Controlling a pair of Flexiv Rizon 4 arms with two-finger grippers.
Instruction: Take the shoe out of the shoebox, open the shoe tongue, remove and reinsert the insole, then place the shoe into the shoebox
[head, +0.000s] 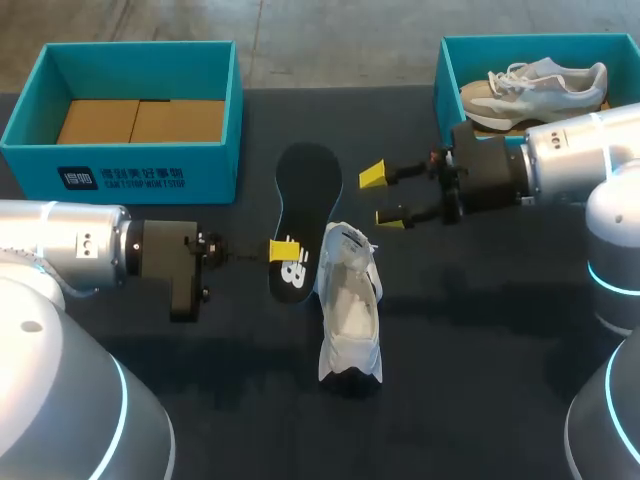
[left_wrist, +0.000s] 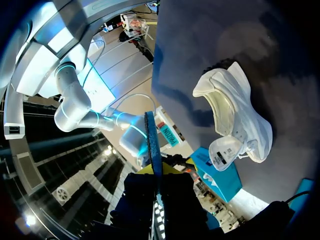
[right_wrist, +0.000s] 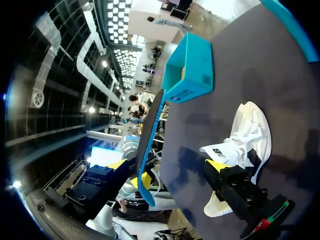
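Your left pincer (head: 284, 250) is clenched on the near end of the black insole (head: 306, 195), the white shoe (head: 350, 315) lying well below its fingertips on the table, and your right pincer (head: 384, 197) stands released, empty, beside the insole.

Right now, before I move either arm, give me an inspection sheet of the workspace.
Surface: dark table.
Job's things: white shoe lying on the table, tongue pulled open; insole out of it.
Clutter: left shoebox holding cardboard; right shoebox holding a grey shoe.
End effectors: left end effector shut on the insole; right end effector open, empty.
Cables: nothing seen on the table.
Surroundings: nothing seen over the table.
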